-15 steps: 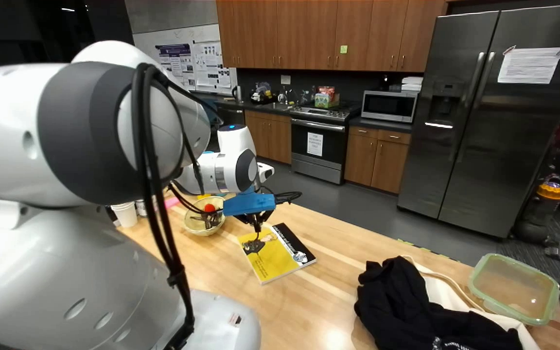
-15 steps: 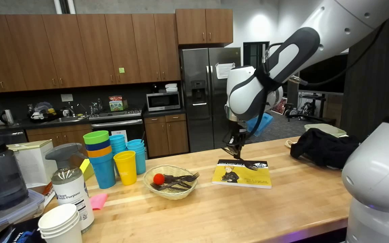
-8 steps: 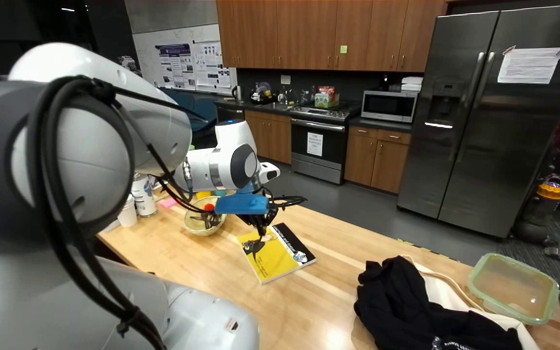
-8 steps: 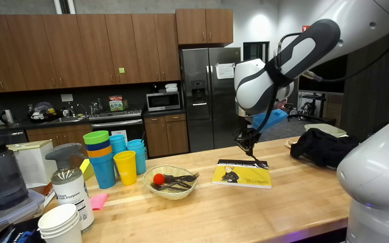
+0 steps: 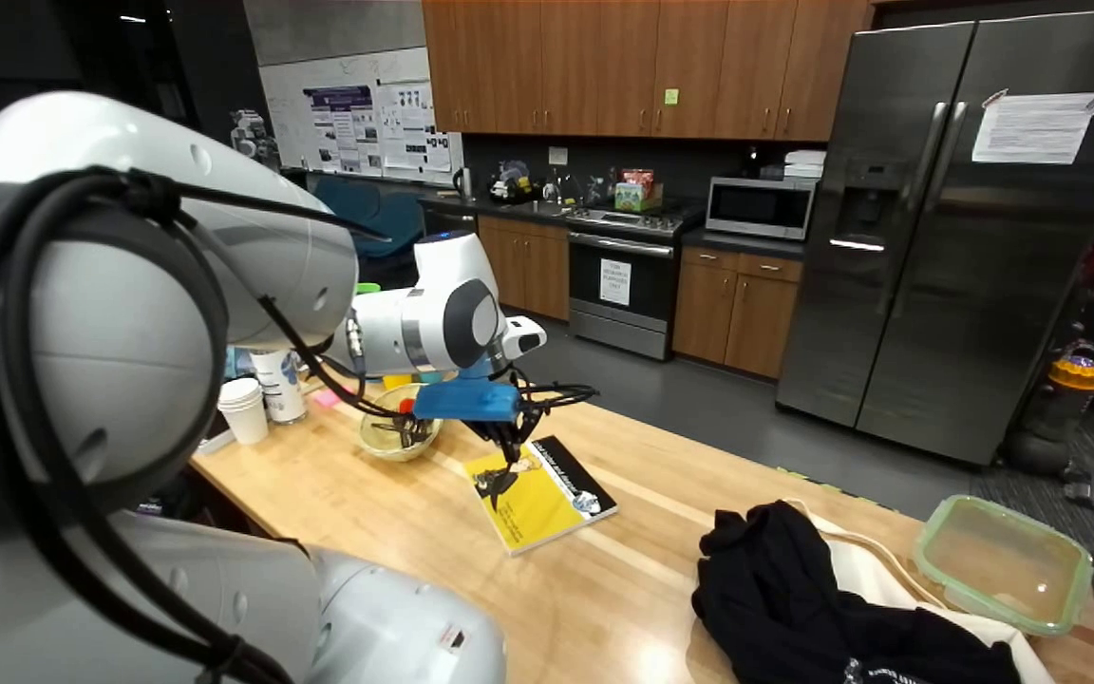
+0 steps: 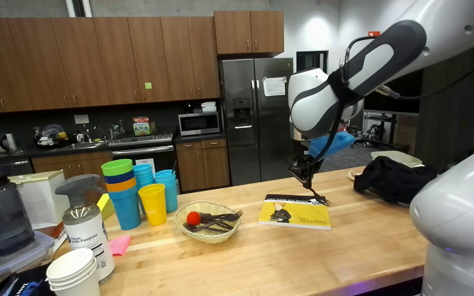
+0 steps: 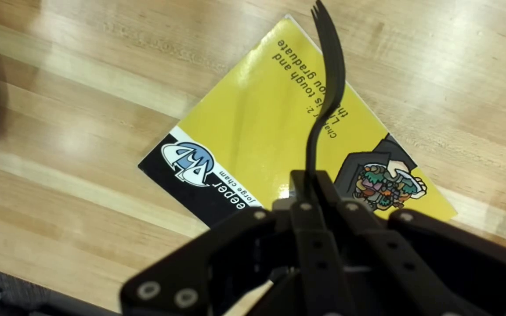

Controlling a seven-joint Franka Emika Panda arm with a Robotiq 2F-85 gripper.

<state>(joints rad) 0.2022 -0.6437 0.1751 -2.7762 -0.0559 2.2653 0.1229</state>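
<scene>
Swung toward the right of the frame over the last second, the arm (image 6: 379, 61) has carried a dark fork (image 6: 320, 200) along the top of the yellow book (image 6: 294, 214), as an exterior view shows; nothing else on the bench (image 6: 261, 263) appears to have shifted. Reading across that view, the lower left has a stack of white cups (image 6: 74, 273) and a spray bottle (image 6: 91, 244), both as they were. Next come the stacked coloured cups (image 6: 124, 207) and a yellow cup (image 6: 153, 205), left of centre. Near the middle sits the wicker basket (image 6: 208, 238), holding a red ball (image 6: 194, 218) and more dark forks (image 6: 217, 222); in this frame the gap between it and the carried fork has widened. Right of centre the book lies flat, and the jaws hang above it, clenched on the fork's handle, with the tines slanting down to the right across the book's upper right corner. The wrist view has the jaws at bottom centre and the fork running up the frame, its tines past the book's edge; whether they touch anything, I can't tell. Toward the right edge, a black garment (image 6: 393, 181) lies crumpled and untouched. So only the fork's place has changed: the grip has held, and it hasn't been put down.
</scene>
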